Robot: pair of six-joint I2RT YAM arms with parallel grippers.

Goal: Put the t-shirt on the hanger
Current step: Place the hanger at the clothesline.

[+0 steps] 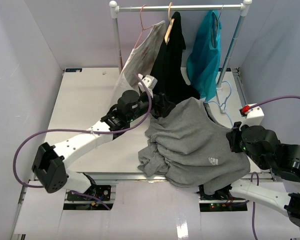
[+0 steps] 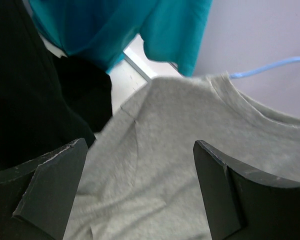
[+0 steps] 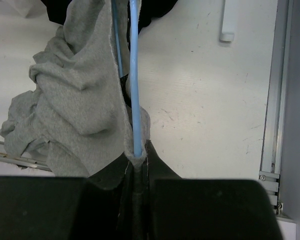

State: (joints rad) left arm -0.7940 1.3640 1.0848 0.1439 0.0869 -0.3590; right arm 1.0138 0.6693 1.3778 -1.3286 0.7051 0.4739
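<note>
1. Grey t-shirt (image 1: 190, 145) lies draped and bunched over the table (image 1: 85, 100) at about 4 o'clock from its middle, with the white logo low on the cloth at 5 o'clock.
2. Light-blue hanger (image 3: 135, 75) runs inside the shirt. Its wire shows again past the collar at the shirt's 1 o'clock.
3. Right gripper (image 3: 135, 160), at the shirt's 3 o'clock edge, is clamped tight on the hanger wire, with a fold of grey cloth pinched in too.
4. Left gripper (image 2: 140, 160), at the shirt's 10 o'clock, has its jaws spread wide and grips nothing. The shoulder lies just ahead of it.
5. Black garment (image 1: 172, 60) and teal garment (image 1: 205, 50) hang from the rail (image 1: 180, 7) at 12 o'clock.
</note>
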